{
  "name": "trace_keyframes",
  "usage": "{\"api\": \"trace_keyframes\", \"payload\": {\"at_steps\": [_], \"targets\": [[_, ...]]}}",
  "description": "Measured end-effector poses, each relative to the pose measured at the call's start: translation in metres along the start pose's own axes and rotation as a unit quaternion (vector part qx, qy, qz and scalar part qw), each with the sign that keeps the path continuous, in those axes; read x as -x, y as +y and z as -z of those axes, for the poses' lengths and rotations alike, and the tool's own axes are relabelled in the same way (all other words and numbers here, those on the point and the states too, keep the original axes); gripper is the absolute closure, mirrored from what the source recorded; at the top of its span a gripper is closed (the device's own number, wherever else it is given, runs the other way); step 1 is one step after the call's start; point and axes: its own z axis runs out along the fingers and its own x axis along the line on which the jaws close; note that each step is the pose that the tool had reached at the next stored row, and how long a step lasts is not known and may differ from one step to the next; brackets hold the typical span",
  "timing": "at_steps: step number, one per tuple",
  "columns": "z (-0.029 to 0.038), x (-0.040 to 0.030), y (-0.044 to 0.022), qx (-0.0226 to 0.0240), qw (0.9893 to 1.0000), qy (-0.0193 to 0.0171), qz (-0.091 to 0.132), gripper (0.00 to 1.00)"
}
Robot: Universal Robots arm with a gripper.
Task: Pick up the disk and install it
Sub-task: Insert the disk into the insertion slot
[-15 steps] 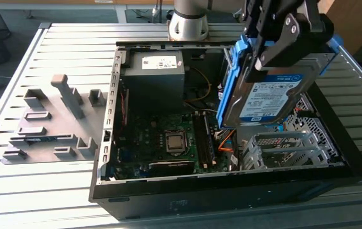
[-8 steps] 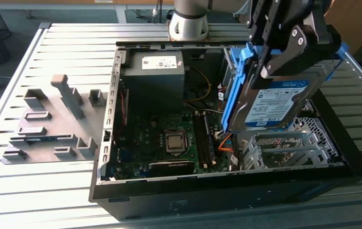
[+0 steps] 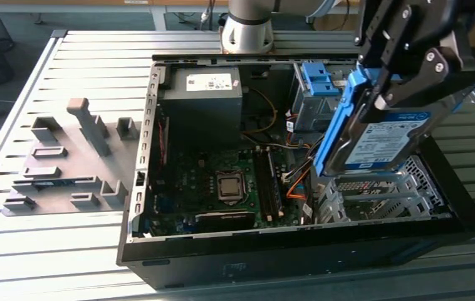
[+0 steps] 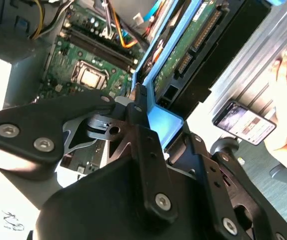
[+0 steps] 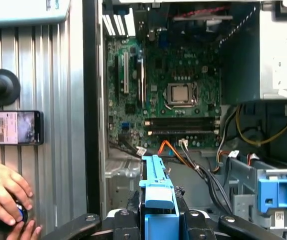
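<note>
The pick is done: the hand [image 3: 405, 88] is pinching the disk [image 3: 380, 135] by its upper end and holds it on edge, tilted, in the air above the open case [image 3: 304, 251]. In the second wrist view the fingers [image 4: 143, 125] press on the blue bracket rim of the disk [image 4: 183, 55], whose circuit side faces the camera. The install is what is left; the disk is not yet seated in anything (its lower end hangs just above the metal cage [image 3: 380, 194] at the case's near corner on the exterior view's right).

Room is tight. Orange and black cables [image 3: 296, 182] lie just beside the cage toward the board [image 3: 212, 182], and a bare blue bracket [image 3: 317, 78] sits in the bay at the far side. The case wall [image 3: 463, 188] closes the exterior view's right side. The widest free space is straight up, above the board.

Outside the case, in the first wrist view, a person's hand [image 5: 3, 192] rests on the slatted surface [image 5: 63, 150] near a phone [image 5: 13, 128], close to the case edge, so I judge that side less safe for swinging.
</note>
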Motion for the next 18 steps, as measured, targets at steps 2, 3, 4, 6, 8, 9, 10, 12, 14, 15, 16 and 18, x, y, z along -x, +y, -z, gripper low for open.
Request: {"api": "trace_keyframes", "payload": {"at_steps": [2, 3, 4, 6, 8, 9, 10, 12, 14, 15, 16, 18], "targets": [[-0.0012, 0.0002, -0.0069, 0.0029, 1.0, 0.0002, 0.0, 0.64], [-0.0013, 0.0003, -0.0097, 0.0046, 1.0, 0.0002, 0.0, 0.64], [-0.0015, 0.0004, -0.0117, 0.0059, 1.0, 0.0003, 0.0, 0.64], [-0.0024, 0.0005, -0.0138, 0.0061, 1.0, 0.0002, 0.0, 0.64], [-0.0045, 0.0005, -0.0179, 0.0061, 1.0, 0.0002, 0.0, 0.64], [-0.0057, 0.0006, -0.0203, 0.0061, 1.0, 0.0002, 0.0, 0.64], [-0.0066, 0.0007, -0.0228, 0.0061, 1.0, 0.0002, 0.0, 0.64], [-0.0084, 0.0007, -0.0274, 0.0061, 1.0, 0.0002, 0.0, 0.64], [-0.0098, -0.0002, -0.0304, 0.0061, 1.0, 0.0003, 0.0, 0.64], [-0.0106, -0.0011, -0.0317, 0.0061, 1.0, 0.0003, 0.0, 0.64], [-0.0112, -0.0022, -0.0323, 0.0061, 1.0, 0.0002, 0.0, 0.64], [-0.0126, -0.0044, -0.0334, 0.0061, 1.0, 0.0001, 0.0, 0.64]]}}
